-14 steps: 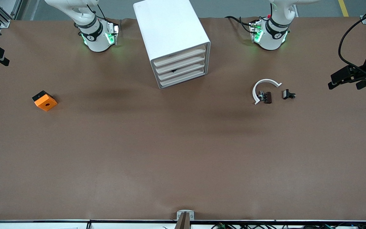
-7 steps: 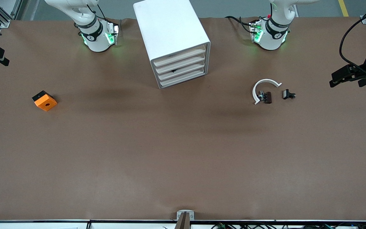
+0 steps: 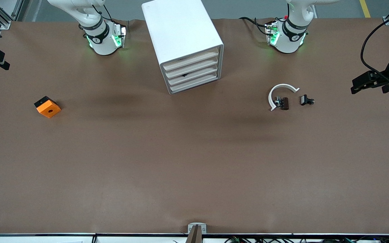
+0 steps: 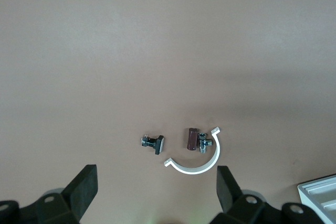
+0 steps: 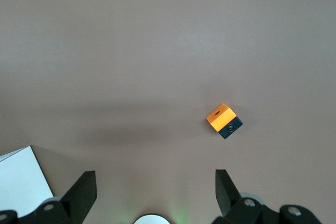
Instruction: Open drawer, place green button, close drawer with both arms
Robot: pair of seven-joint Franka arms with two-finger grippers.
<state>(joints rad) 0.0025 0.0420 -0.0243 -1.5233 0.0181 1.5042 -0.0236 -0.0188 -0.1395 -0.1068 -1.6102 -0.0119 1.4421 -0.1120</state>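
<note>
Nearest the front camera, you have an orange block and a white curved clip, well apart. Farther off, the cabinet has every drawer shut. No green button shows; whether it is already inside or absent, you cannot tell. The left gripper and the right gripper, both spread, hang over the table's ends.

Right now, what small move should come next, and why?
Probably hold and check the cabinet before committing. All four drawers are shut and no green button shows, which fits a button already shut inside or one out of view. The left gripper and right gripper hang over the table ends, jaws open.
</note>
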